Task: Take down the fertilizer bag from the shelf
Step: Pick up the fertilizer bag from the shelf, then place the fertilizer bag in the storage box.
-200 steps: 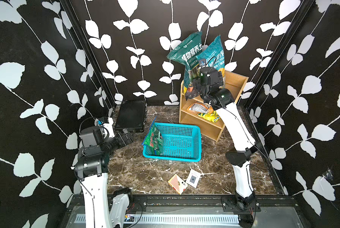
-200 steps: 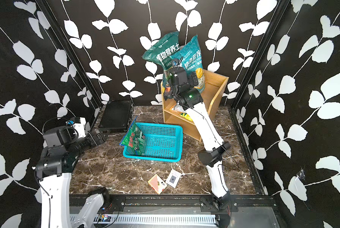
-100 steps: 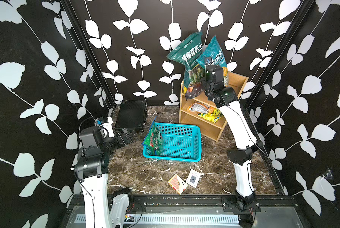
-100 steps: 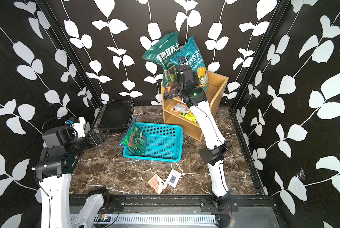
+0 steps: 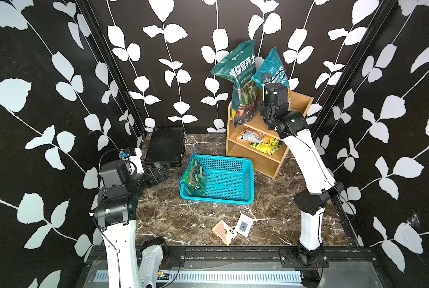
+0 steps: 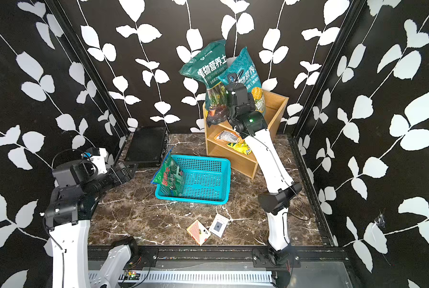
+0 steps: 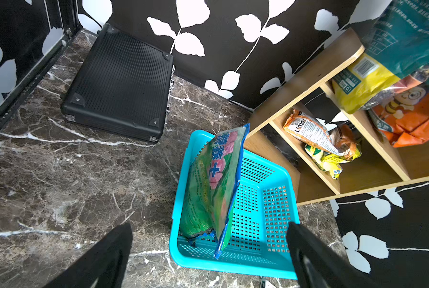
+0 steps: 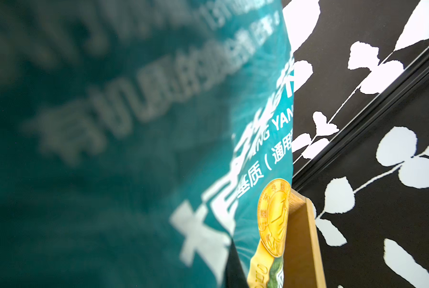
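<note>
Right gripper closed tight, apparently pinching the teal fertilizer bag.

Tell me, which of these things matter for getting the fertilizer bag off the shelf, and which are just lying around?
Job: shelf; dark teal bag and lighter teal bag on its top tier; right gripper at the lighter one.
Lying about: turquoise basket with green bag; black case; playing cards; packets on the middle tier.
</note>
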Controlling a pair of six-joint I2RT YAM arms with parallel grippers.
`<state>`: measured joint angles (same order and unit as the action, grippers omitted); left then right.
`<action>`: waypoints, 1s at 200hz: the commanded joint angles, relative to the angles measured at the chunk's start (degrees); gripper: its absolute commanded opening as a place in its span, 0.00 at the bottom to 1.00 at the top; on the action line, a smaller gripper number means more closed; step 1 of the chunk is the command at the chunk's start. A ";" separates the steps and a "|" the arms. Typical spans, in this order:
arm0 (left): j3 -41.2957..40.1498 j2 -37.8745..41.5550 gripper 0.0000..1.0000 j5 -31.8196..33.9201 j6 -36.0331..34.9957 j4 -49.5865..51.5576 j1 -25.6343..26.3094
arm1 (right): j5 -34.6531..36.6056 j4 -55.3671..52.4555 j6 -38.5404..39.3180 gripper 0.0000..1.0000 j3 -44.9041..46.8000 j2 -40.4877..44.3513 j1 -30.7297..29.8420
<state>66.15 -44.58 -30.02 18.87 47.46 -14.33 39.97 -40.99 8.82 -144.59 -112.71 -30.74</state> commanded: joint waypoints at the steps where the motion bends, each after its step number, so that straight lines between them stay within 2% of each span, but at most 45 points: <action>1: -0.76 0.95 0.99 -0.98 0.22 -1.69 -0.50 | 2.91 4.09 -1.56 0.00 4.29 7.35 -0.93; 58: -1.55 1.52 0.99 -3.44 0.10 -2.77 -0.79 | 5.05 13.60 -1.02 0.00 24.87 23.70 -7.19; 129: -2.12 -0.43 0.99 -9.37 0.11 -3.40 -2.03 | 6.49 18.43 -2.07 0.00 34.84 33.64 -16.72; 179: -0.96 -1.59 0.99 -10.25 -1.67 -0.46 -2.14 | 10.30 25.79 -0.05 0.00 40.79 36.59 -28.56; 200: -2.07 -2.64 0.98 -16.64 -0.78 -3.16 -2.61 | 11.62 28.87 1.08 0.00 41.76 36.10 -32.89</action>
<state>64.55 -46.13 -40.14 18.41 46.06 -16.27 47.77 -28.84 7.77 -103.02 -78.94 -59.48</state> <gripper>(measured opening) 0.980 0.084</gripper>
